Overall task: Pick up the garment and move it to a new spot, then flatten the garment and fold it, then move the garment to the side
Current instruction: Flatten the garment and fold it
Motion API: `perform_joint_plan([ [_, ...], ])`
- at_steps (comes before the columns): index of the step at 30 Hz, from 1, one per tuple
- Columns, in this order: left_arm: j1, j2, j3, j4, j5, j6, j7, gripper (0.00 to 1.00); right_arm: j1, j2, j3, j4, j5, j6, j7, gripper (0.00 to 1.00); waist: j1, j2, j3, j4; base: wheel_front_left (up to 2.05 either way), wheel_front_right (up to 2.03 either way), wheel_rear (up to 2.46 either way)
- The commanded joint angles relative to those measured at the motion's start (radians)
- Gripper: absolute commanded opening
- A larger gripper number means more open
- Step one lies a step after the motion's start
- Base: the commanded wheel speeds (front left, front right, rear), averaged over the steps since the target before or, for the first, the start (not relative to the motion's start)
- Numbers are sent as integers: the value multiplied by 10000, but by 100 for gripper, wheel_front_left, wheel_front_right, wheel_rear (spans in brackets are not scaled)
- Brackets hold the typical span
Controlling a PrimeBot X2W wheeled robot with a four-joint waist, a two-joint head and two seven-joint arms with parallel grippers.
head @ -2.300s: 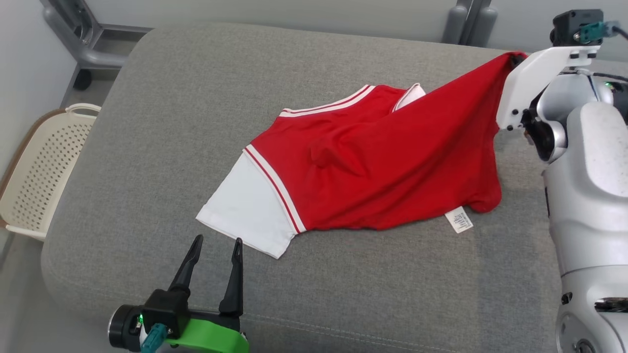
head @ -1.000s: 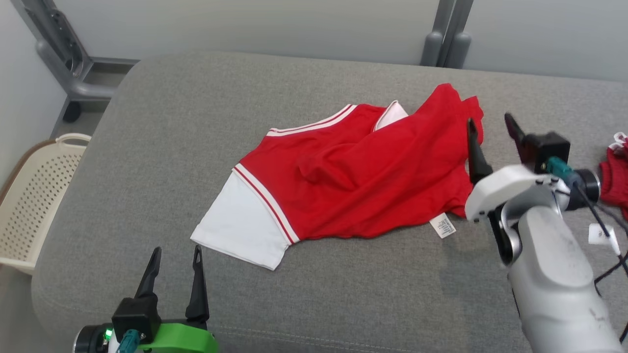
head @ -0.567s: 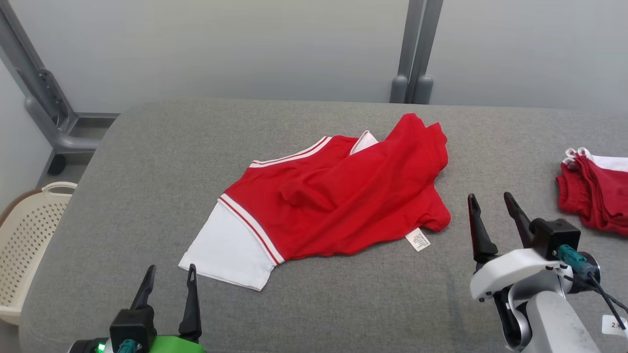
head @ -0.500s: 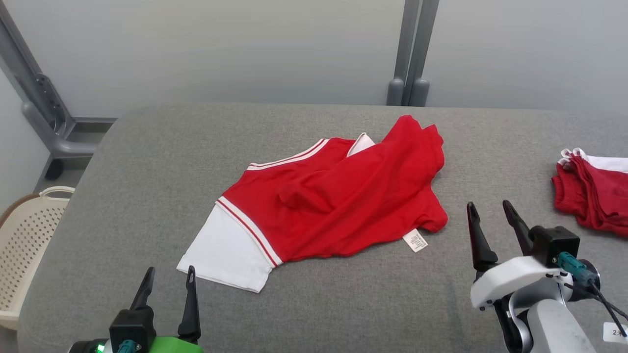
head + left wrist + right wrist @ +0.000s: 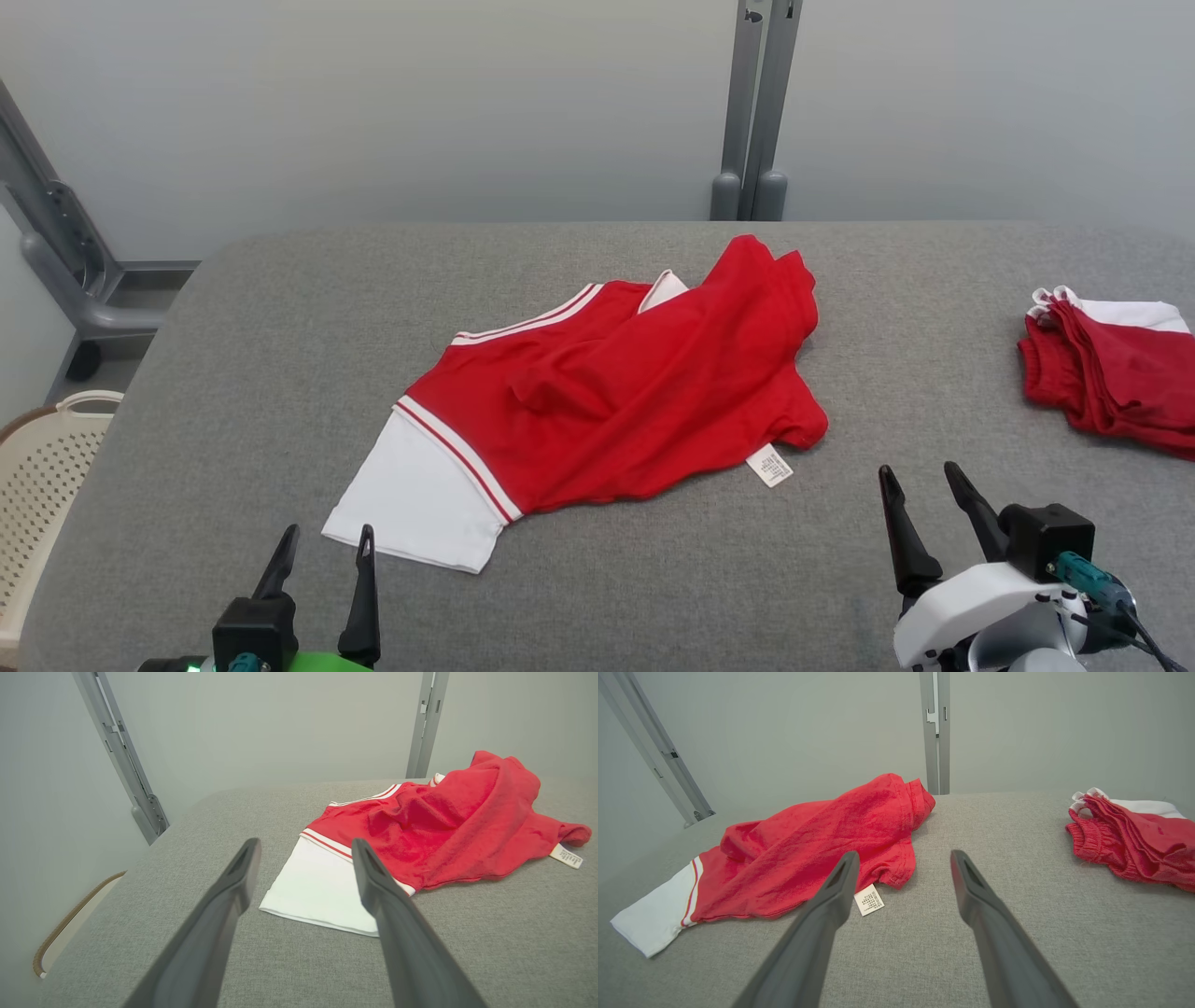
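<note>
Left end effector [image 5: 327, 534] jaws wide, red garment [image 5: 644, 392] rumpled, white sleeve [image 5: 415, 495] flat

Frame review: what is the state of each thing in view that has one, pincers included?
red and white garment: rumpled, partly doubled over, lying free on the grey cushion; not yet flattened.
care label: exposed at the garment's near right edge.
folded red pile: stacked at the cushion's right, apart from both pincers.
left pincer: open, empty, short of the garment's white end.
right pincer: open, empty, near the label.
basket: left of the cushion, contents unclear.
</note>
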Motion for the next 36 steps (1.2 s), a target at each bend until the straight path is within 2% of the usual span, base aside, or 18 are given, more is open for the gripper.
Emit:
perform_joint_plan([
  [1,132,83,-14,39,-37,-23,-40,100,206,-20,-49,-78,244,-3,44,100,1,0,-7,-15,0,0,0],
  [11,-156,109,-52,203,-108,-7,-124,100,162,-16,-180,-251,702,-3,82,100,1,0,38,-56,0,0,0],
  [23,-497,291,-226,167,35,98,217,100,-31,-18,-279,-350,469,-3,561,100,1,0,270,-34,0,0,0],
  [26,-946,407,-342,508,52,-108,484,100,-207,-21,-522,-307,288,-3,1299,100,1,0,436,-3,0,0,0],
  [31,-1987,682,-682,1525,115,-583,1605,100,-668,-22,-870,-434,-204,-3,2973,100,1,0,856,37,0,0,0],
  [36,-3216,813,-725,2458,17,-736,2830,100,-1378,-19,-1194,-750,-952,-3,4559,100,1,0,1628,14,0,0,0],
])
